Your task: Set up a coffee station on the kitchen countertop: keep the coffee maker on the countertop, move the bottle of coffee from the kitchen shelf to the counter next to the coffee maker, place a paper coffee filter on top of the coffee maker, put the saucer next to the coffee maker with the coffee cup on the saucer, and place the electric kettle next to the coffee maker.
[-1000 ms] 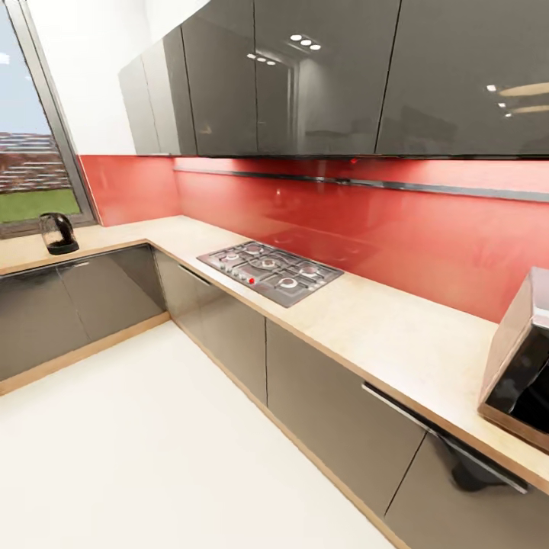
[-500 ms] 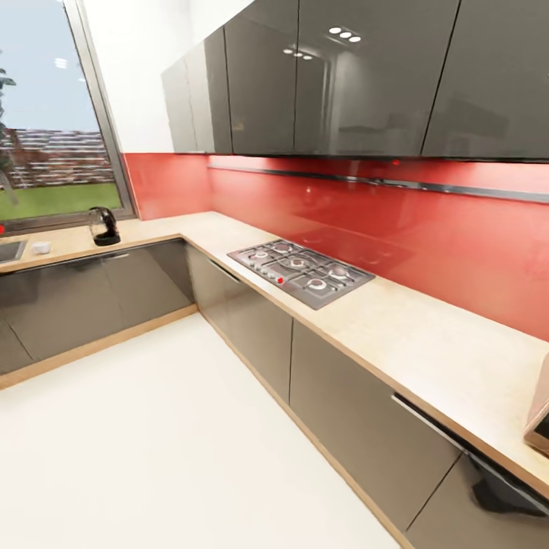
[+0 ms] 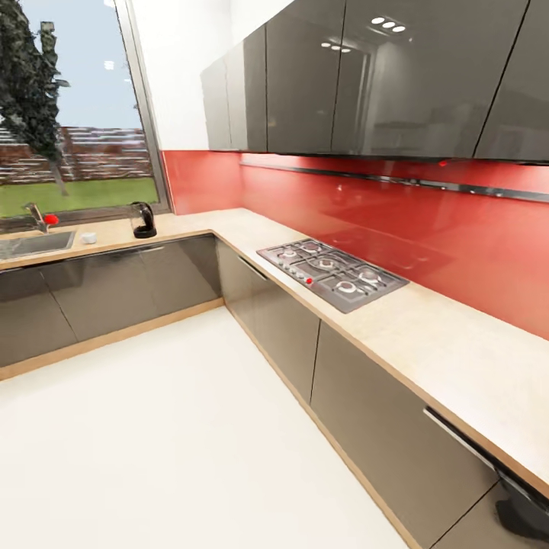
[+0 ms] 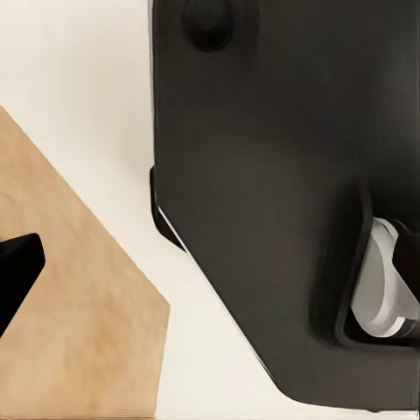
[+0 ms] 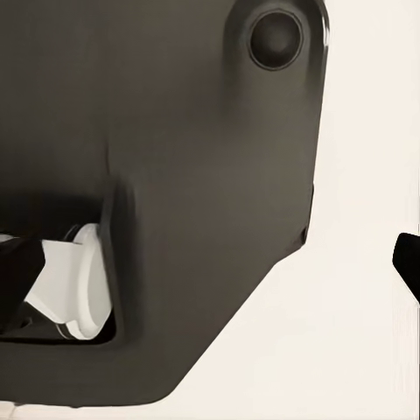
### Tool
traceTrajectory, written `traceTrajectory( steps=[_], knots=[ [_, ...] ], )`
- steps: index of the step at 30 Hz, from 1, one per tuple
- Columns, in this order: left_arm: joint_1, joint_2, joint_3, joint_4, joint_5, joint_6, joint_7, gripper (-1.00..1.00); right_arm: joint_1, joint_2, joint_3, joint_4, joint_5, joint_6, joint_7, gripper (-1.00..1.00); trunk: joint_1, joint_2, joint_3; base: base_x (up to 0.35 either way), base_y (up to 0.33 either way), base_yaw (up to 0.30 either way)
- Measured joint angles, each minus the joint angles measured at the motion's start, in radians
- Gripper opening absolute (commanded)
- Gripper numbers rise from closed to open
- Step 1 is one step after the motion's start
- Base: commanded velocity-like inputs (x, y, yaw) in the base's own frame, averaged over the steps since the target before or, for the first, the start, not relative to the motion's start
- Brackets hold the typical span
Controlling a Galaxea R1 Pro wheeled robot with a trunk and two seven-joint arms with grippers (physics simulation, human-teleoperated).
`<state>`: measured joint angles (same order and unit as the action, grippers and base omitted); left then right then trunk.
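The electric kettle [image 3: 142, 220], dark with a black lid, stands on the kitchen countertop [image 3: 457, 358] under the window, far off at the left. A small white rounded thing [image 3: 88, 238] sits beside it near the sink; it is too small to tell whether it is the coffee cup. The coffee maker, bottle of coffee, paper filter, saucer and kitchen shelf are out of view. My left gripper [image 4: 210, 262] and right gripper [image 5: 210, 262] hang over the robot's dark base and the pale floor. Their black fingertips [image 4: 17, 271] [image 5: 408, 259] sit wide apart, with nothing between them.
The L-shaped counter runs over grey cabinet fronts [image 3: 381, 427], with a gas hob [image 3: 332, 273] set into its right run. A sink [image 3: 34, 244] with a red-knobbed tap [image 3: 42, 219] lies at the left. Glossy grey wall cabinets [image 3: 366, 76] hang above. White floor [image 3: 175, 435] spreads in front.
The head view has swung left: the black appliance slid out at the right, while the sink and small white thing came in. The kettle itself has not moved.
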<state>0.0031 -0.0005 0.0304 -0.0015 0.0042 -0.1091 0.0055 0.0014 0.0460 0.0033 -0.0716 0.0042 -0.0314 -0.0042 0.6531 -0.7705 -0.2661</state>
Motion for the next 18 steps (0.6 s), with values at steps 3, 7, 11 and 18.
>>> traceTrajectory(
  steps=[3,7,11,18],
  knots=[
    [0.0,-0.001,-0.001,0.0,0.0,0.0,0.0,1.0,0.0,0.0,0.0,0.0,0.0,0.0,0.0,1.0,-0.012,0.021,0.007,0.0,0.0,0.251],
    [0.0,-0.001,-0.001,0.0,0.0,0.0,0.0,1.0,0.0,0.0,0.0,0.0,0.0,0.0,0.0,1.0,-0.027,0.049,0.016,0.0,0.0,0.251],
    [0.0,-0.001,-0.001,0.0,0.0,0.0,0.0,1.0,0.0,0.001,0.0,0.0,0.0,0.0,0.0,1.0,-0.042,0.077,0.024,0.0,0.0,0.251],
    [0.0,-0.001,0.0,0.0,0.0,0.0,0.0,1.0,0.0,0.0,0.0,0.0,0.0,0.0,0.0,1.0,-0.069,0.126,0.04,0.0,0.0,0.251]
  ],
)
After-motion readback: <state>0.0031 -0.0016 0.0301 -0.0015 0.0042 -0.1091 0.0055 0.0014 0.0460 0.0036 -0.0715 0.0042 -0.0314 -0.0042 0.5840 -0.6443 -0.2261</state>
